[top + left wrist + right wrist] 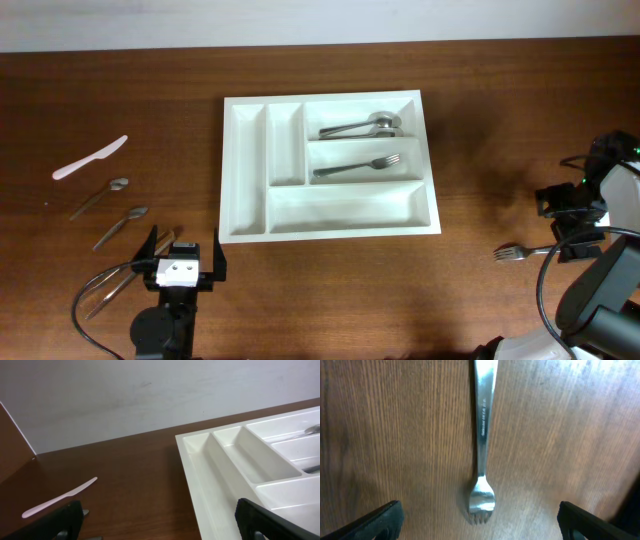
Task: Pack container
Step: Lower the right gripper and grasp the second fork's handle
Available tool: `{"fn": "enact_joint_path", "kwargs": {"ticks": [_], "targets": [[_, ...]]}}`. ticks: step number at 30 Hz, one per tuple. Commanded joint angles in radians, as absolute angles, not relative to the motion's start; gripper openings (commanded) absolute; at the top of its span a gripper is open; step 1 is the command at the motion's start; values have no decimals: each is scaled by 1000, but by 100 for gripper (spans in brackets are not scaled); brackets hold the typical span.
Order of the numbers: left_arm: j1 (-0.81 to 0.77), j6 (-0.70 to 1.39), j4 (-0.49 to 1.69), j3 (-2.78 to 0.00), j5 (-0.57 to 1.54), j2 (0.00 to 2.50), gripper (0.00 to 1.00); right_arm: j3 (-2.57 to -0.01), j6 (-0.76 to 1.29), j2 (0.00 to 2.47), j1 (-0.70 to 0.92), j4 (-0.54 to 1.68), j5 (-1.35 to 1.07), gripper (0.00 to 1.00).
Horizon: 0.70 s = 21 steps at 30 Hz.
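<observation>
Two tools, both spread wide and gripping nothing | left tool (pixel 184 250) at near-left of desk (pixel 480 290), beside loose spoons (pixel 122 226) | right tool (pixel 480 530) above loose fork (pixel 482 435), far right | container (pixel 345 208) mid-desk, holding spoon pair (pixel 360 127) in top long compartment, second fork (pixel 357 167) in middle one.
</observation>
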<state>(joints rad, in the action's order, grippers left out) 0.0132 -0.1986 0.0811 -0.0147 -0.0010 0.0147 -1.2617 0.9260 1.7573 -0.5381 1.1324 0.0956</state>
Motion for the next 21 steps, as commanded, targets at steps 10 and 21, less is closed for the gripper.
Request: {"fn": "enact_joint_path", "kwargs": {"ticks": [10, 21], "targets": [[9, -211, 83, -9, -4, 6, 99, -1165, 842, 1768, -546, 967, 55, 99], [9, -211, 83, -9, -4, 6, 99, -1118, 856, 1768, -578, 966, 56, 99]]}}
